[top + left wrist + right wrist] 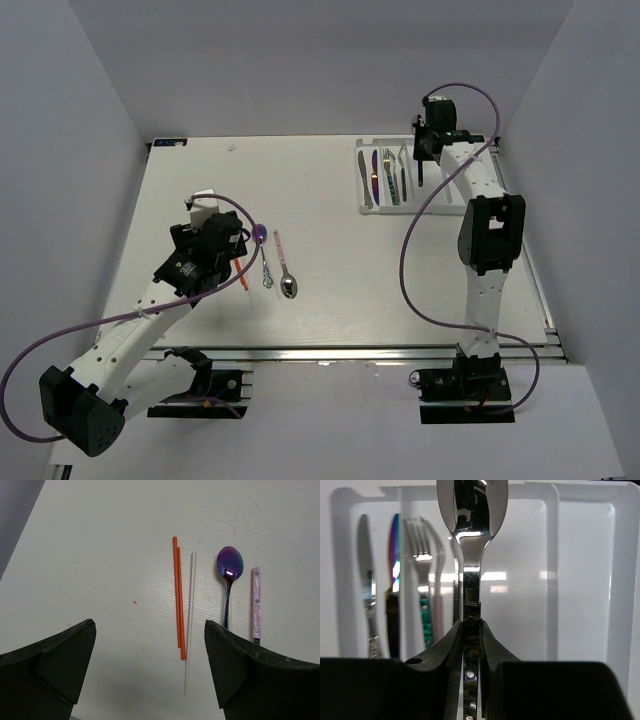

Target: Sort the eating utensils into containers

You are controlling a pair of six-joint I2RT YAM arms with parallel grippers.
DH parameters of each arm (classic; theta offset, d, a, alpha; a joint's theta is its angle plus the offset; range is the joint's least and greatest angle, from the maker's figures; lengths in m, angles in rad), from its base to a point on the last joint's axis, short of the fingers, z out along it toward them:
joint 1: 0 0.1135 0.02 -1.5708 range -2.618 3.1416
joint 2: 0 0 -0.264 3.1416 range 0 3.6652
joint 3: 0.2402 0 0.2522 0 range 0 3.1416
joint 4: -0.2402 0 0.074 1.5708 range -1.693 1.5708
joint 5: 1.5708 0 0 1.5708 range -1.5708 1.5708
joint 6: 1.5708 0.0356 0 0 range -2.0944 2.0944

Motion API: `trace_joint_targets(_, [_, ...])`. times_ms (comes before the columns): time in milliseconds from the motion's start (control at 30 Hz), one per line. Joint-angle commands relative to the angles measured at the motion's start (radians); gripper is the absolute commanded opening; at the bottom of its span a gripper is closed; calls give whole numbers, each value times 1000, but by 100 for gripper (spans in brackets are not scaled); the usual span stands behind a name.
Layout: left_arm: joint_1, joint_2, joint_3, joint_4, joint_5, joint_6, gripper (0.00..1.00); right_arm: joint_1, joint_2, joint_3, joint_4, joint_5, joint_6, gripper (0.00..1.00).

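Note:
Over the white cutlery tray [366,205] my right gripper [428,150] is shut on the dark handle of a silver spoon [471,540]. The spoon's bowl points away from the wrist camera, above a wide compartment of the tray [620,580]. Knives [366,580] and forks [423,550] lie in the tray's narrow compartments. My left gripper [150,625] hangs open above the table. Just beyond its fingers lie two orange chopsticks [178,597] and a pale chopstick [190,615]. To their right are a purple spoon [230,565] and a pink-handled utensil [256,602].
The loose utensils [275,265] sit left of the table's middle, next to my left gripper [238,250]. The tray stands at the back right, close to the side wall. My right arm's purple cable [410,270] loops over the table's right part.

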Motion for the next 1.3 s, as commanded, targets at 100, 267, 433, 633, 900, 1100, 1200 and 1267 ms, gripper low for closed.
trace_joint_targets(100, [3,40,2,19,37,16,98,-69,144,175,-54,-26,-119,0])
trace_joint_targets(267, [3,54,6,14,36,16,98,-84,187,154,-39,-68,-150,0])
trace_joint_targets(433, [4,62,2,20,36,19,98,-86,173,126,-45,-48,-132,37])
trace_joint_targets(633, [4,72,5,14,33,18,98,-65,52,112,-77,-68,-87,74])
trace_joint_targets(900, [24,51,14,-12,-44,-17,98,280,-239,-251,40,-20,60,86])
trace_joint_targets(1100, [36,-13,8,-8,-87,-27,98,590,-217,-359,107,43,256,89])
trace_joint_targets(1200, [36,-27,9,-12,-85,-28,98,690,-110,-227,7,135,318,87])
trace_joint_targets(1267, [36,-32,11,-18,-90,-30,98,738,-57,-179,-28,185,359,85])
